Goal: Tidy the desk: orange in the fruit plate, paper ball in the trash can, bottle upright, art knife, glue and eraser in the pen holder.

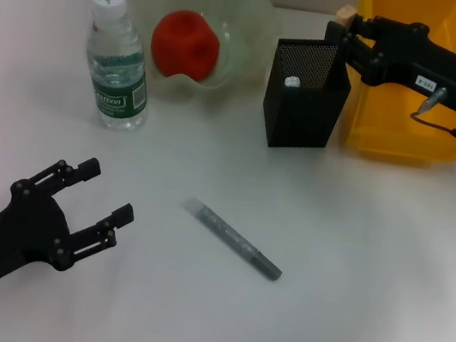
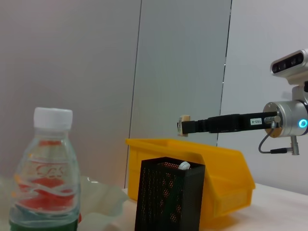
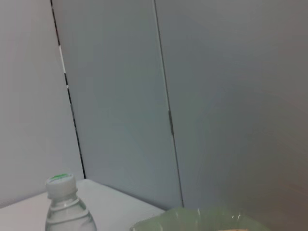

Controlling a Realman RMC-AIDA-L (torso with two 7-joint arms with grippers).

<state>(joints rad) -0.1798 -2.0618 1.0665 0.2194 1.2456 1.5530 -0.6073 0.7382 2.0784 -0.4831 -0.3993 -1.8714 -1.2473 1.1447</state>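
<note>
The tabletop [image 1: 385, 274] is white and mostly bare. Toward its far right corner sits the yellow bin [image 1: 395, 132], the trash can here; what lies inside it is hidden. Near the far edge, left of centre, the pale green plate [image 1: 256, 19] holds the orange [image 1: 185, 45]. Just beside the bin stands the black mesh pen holder [image 1: 303, 105], with a white-capped item, perhaps the glue, showing inside. The bottle [image 1: 117, 62] stands upright near the far left part of the tabletop, cap on.

The right hand [image 1: 345, 23] hovers above the pen holder's far rim, pinched narrow on a small tan block, most likely the eraser [image 1: 344, 16]. An eraser is light, rubbery and grippy, so it should not slip; released from here it looks likely to fall into the holder.

The left hand [image 1: 104, 200] hangs over the near left corner, fingers spread wide and holding nothing.

The art knife [image 1: 233, 239] lies flat near the middle of the tabletop, slanted toward the near edge, well apart from everything else. It is slim, stiff and light, with a smooth body that sits low, so I would take it across the middle of its length, away from the pale blade end, with the fingers closing from both long sides.
</note>
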